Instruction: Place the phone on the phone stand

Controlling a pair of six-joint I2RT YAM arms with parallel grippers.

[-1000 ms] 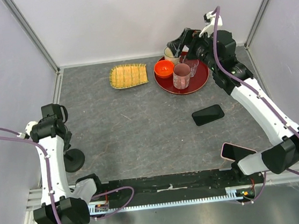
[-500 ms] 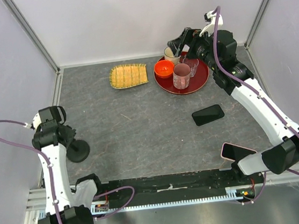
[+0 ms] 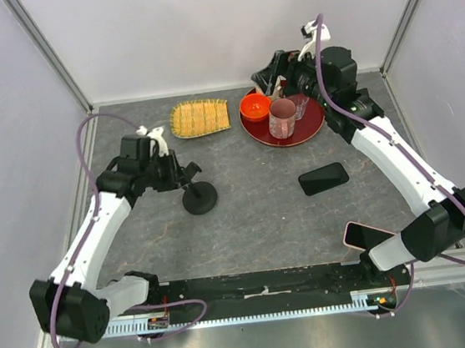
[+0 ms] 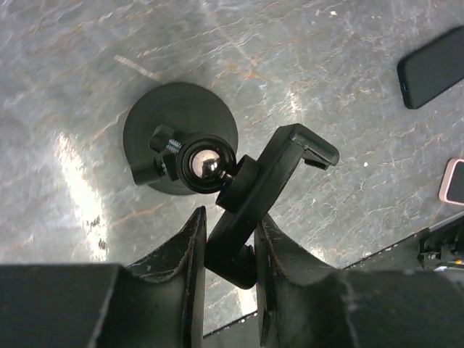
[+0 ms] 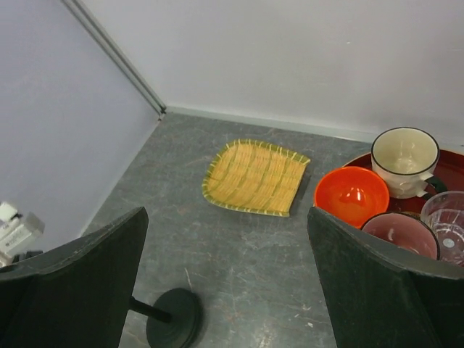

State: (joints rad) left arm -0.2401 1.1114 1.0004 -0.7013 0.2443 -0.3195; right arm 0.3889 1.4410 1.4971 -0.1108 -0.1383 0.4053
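phone (image 4: 433,67): cut by right edge
pink phone (image 3: 361,231): partly under right arm (image 3: 399,159)
stand (image 5: 174,326): top behind finger (image 5: 72,283)

L arm (image 3: 104,224) bent inward, jaws clamped; R arm (image 3: 399,157) extended far, jaws wide

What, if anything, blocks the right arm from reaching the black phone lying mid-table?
Probably nothing, so likely yes. The black phone lies flat on bare table beside that arm, with nothing on it. The right gripper hangs open and empty over the red tray.
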